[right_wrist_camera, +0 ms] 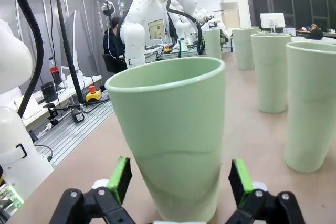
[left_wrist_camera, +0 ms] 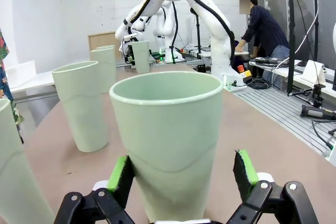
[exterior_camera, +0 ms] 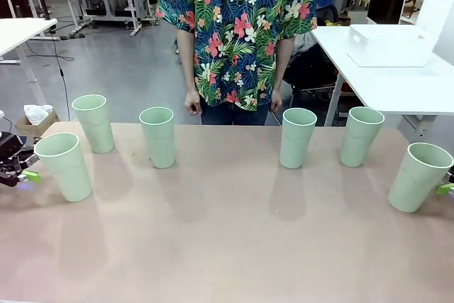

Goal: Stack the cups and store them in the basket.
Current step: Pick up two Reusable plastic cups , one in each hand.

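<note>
Nothing was stacked: 6 cups (exterior_camera: 157,136) stood apart. The left gripper (left_wrist_camera: 181,178) had its jaws spread around the near-left cup (left_wrist_camera: 168,129), the right gripper (right_wrist_camera: 181,179) likewise around the near-right cup (right_wrist_camera: 170,129). The basket (exterior_camera: 389,47) sat far right.

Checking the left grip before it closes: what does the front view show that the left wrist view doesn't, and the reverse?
Front view: all six cups spread across the table, and a white basket on a side table. Left wrist view: the left gripper open, its pads either side of the nearest cup, one almost against the wall, the other apart. Shared: that cup standing upright.
</note>
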`<action>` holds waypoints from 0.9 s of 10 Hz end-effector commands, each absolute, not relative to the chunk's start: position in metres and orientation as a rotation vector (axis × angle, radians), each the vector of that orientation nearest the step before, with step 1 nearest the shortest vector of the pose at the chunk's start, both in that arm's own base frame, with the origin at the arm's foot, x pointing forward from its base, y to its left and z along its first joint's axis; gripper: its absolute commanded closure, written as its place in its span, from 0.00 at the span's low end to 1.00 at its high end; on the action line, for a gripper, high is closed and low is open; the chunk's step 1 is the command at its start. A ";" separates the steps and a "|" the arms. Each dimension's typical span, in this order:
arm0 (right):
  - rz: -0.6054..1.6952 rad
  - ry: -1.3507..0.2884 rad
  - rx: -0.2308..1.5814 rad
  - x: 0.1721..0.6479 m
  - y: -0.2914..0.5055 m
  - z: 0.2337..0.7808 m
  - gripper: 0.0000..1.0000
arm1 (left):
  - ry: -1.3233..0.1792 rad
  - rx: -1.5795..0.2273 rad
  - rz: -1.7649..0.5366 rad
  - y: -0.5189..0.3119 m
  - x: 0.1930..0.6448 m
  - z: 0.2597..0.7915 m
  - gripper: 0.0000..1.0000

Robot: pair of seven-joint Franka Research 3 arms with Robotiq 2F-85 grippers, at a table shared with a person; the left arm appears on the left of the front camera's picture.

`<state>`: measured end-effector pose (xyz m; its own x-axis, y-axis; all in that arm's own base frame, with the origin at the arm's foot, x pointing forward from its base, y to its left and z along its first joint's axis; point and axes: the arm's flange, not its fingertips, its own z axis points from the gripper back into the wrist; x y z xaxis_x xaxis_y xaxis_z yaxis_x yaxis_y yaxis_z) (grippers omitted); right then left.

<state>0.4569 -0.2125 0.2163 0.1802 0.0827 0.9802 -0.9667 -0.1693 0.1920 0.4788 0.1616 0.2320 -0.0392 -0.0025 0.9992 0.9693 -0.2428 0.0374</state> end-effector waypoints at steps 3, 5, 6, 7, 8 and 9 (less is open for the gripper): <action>1.241 -0.939 1.355 0.448 -0.206 0.211 0.00 | -1.159 -1.334 -1.432 0.148 0.466 0.231 0.00; 1.234 -0.936 1.354 0.445 -0.204 0.209 0.00 | -1.192 -1.307 -1.427 0.141 0.466 0.232 0.00; 1.233 -0.937 1.354 0.444 -0.203 0.209 0.00 | -1.189 -1.299 -1.432 0.138 0.466 0.232 0.00; 1.230 -0.939 1.353 0.443 -0.202 0.208 0.00 | -1.189 -1.292 -1.433 0.135 0.466 0.231 0.00; 1.229 -0.940 1.352 0.442 -0.201 0.208 0.00 | -1.185 -1.292 -1.436 0.134 0.466 0.231 0.00; 1.224 -0.943 1.349 0.440 -0.199 0.208 0.00 | -1.177 -1.291 -1.443 0.133 0.466 0.231 0.00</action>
<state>0.4481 -0.2077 0.2070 0.2046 0.0723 0.9762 -0.9631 -0.1631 0.2139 0.4810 0.1372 0.2345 -0.0640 -0.0024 0.9979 0.9760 -0.2087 0.0621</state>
